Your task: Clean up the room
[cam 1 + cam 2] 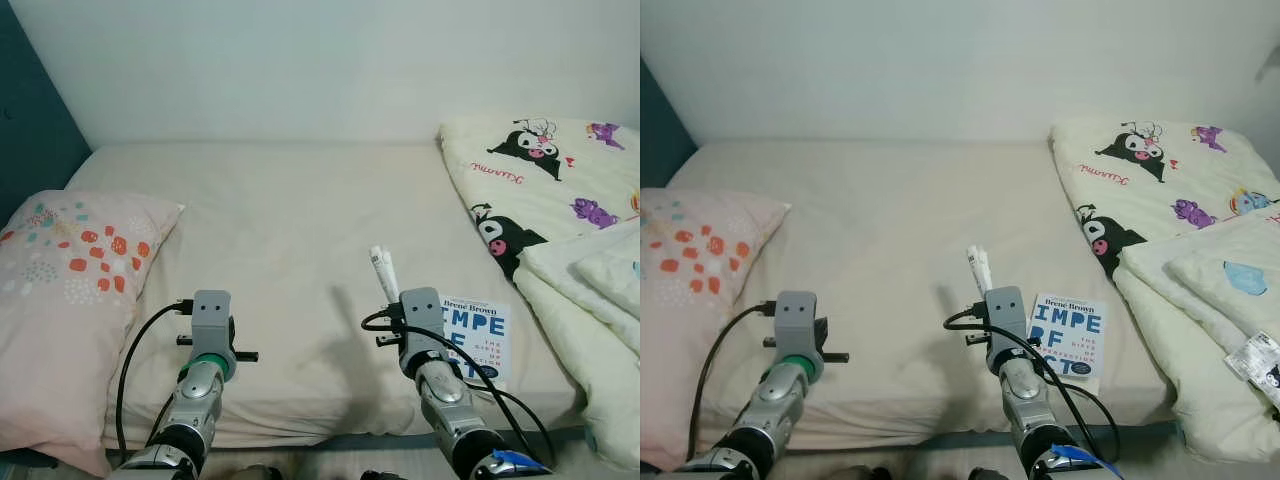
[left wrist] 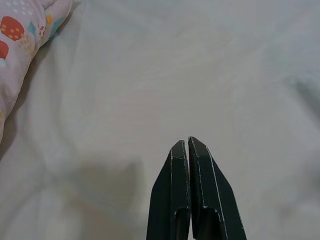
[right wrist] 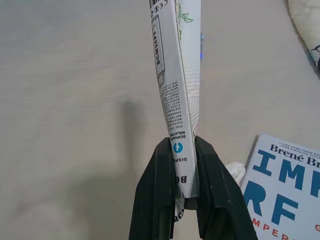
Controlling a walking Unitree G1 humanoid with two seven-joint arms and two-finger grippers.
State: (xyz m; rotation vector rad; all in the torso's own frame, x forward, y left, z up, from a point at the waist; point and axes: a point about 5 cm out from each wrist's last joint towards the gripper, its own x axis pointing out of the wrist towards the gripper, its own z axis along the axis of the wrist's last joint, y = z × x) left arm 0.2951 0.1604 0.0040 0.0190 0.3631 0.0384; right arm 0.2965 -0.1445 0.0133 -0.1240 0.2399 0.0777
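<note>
A bed (image 1: 290, 230) covered by a cream sheet is seen against a plain white wall. A pillow (image 1: 70, 290) patterned in red and teal lies at its left edge, and a cartoon-printed duvet (image 1: 560, 190) is heaped on the right. A blue-and-white book (image 1: 478, 340) lies flat near the front edge of the mattress. The right hand (image 3: 184, 192) is held above the sheet just beside the book, its fingers clamped on a white printed wrapper (image 3: 179, 85) that sticks out forward from them. The left hand (image 2: 189, 150) is held over bare sheet near the pillow, its fingers pressed together on nothing.
</note>
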